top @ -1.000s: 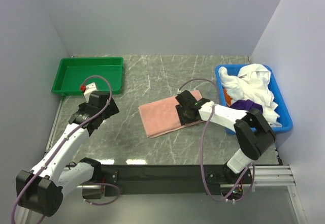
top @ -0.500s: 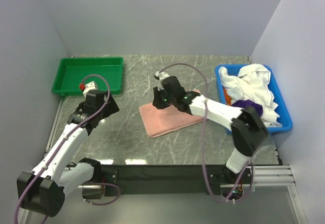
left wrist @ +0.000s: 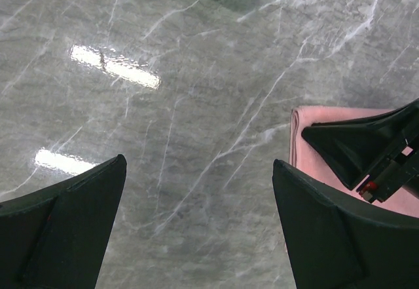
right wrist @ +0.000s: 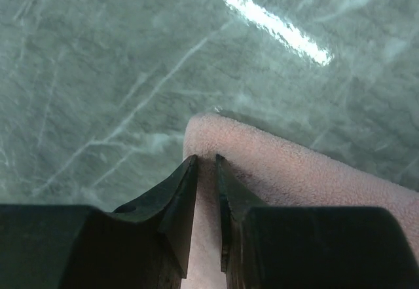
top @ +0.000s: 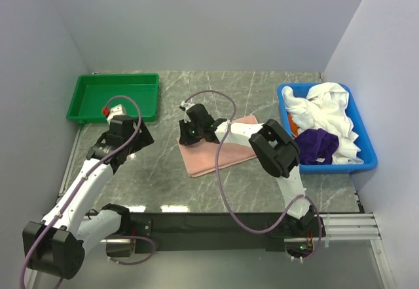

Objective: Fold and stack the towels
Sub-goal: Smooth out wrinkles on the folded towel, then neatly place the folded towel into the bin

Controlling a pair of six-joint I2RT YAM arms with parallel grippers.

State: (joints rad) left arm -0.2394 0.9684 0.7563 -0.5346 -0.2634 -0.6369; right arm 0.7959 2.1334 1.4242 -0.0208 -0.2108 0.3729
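Salmon-pink towel [top: 221, 151] corner pinched by right hand [right wrist: 205, 162]; left hand [left wrist: 198, 166] open.

The tabletop [top: 163, 177] looks like polished veined stone, glossy enough to mirror the lamps. The pink towel [right wrist: 294, 177] is soft matt cloth with a fine fuzzy nap. The green tray [top: 98, 96] and blue bin [top: 347, 166] are smooth, shiny plastic. The fingers [right wrist: 173, 197] of the right hand [right wrist: 205, 159] are matt black plastic.
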